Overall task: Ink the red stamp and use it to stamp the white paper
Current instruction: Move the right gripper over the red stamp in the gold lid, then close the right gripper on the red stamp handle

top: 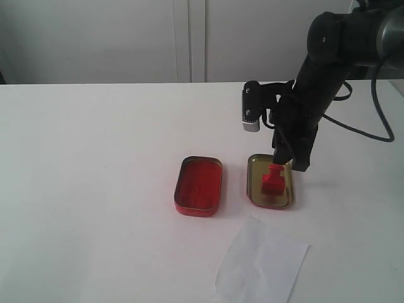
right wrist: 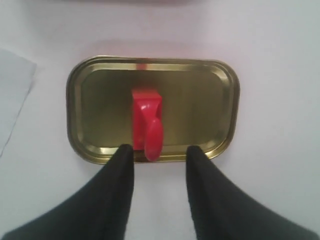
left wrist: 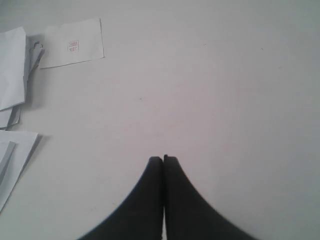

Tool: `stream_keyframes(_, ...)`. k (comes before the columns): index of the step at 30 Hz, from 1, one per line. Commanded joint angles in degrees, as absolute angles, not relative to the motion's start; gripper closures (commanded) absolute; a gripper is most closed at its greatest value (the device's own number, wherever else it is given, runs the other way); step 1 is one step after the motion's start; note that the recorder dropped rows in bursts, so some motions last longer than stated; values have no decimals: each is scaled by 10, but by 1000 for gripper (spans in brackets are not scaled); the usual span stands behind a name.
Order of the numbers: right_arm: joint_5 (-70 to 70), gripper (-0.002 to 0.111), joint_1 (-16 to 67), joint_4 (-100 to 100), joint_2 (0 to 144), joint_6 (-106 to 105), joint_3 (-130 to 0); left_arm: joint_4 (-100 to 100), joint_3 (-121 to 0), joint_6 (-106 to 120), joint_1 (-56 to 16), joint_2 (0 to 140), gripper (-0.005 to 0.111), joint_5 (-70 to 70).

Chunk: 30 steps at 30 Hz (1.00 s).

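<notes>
Gold tin (right wrist: 202, 107) holds the red stamp (right wrist: 146, 114); right fingers (right wrist: 119, 192) spread, empty; left fingers (left wrist: 145, 200) pressed together, empty.

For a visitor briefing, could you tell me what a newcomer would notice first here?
The small red knobbed stamp stands in the gold-coloured rectangular metal tin at mid-table, with the black right gripper poised near it, jaws open. In the exterior view, a shallow red rounded-rectangle tin lies to its left.

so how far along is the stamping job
Nothing looks done yet: the small red stamp stands in the gold metal tin, ungrasped. In hand: the right gripper is open above its handle. Remaining: dip it in the shallow red ink tin, then press the white paper slip, which shows no imprint.
</notes>
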<state>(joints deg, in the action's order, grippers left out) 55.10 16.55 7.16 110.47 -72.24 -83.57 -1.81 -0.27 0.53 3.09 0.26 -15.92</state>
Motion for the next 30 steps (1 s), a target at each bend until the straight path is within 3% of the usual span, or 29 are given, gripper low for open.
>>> stream_keyframes(1,549,68,166,74,1105,-771,-829,-21,0,0,27,0,107,-159)
stream_keyframes(30,507,68,166,86,1173,-773,-824,-21,0,0,27,0,107,-159)
